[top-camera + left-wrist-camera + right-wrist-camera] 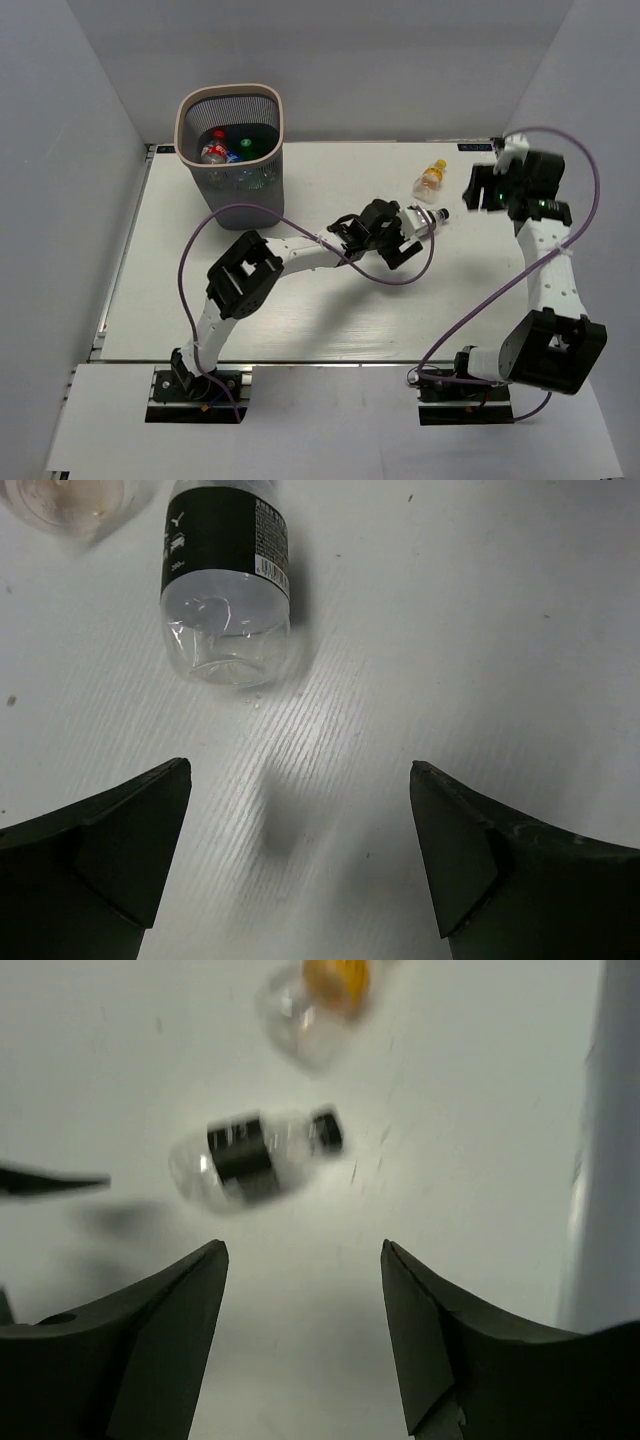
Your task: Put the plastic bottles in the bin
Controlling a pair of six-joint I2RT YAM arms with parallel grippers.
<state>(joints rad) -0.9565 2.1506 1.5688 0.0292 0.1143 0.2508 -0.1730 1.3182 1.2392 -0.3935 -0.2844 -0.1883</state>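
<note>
A clear bottle with a black label (425,221) lies on the table mid-right; it also shows in the left wrist view (225,590) and the right wrist view (255,1155). A small orange bottle with a yellow cap (431,178) lies just beyond it, seen blurred in the right wrist view (320,1000). The grey mesh bin (231,150) stands at the far left and holds several bottles. My left gripper (395,240) is open and empty just short of the clear bottle (300,770). My right gripper (482,190) is open and empty to the right of both bottles (305,1250).
The white table (300,310) ends at grey walls at the back and sides. A purple cable (400,278) loops over the table by the left arm. The right wall (610,1140) stands close to my right gripper.
</note>
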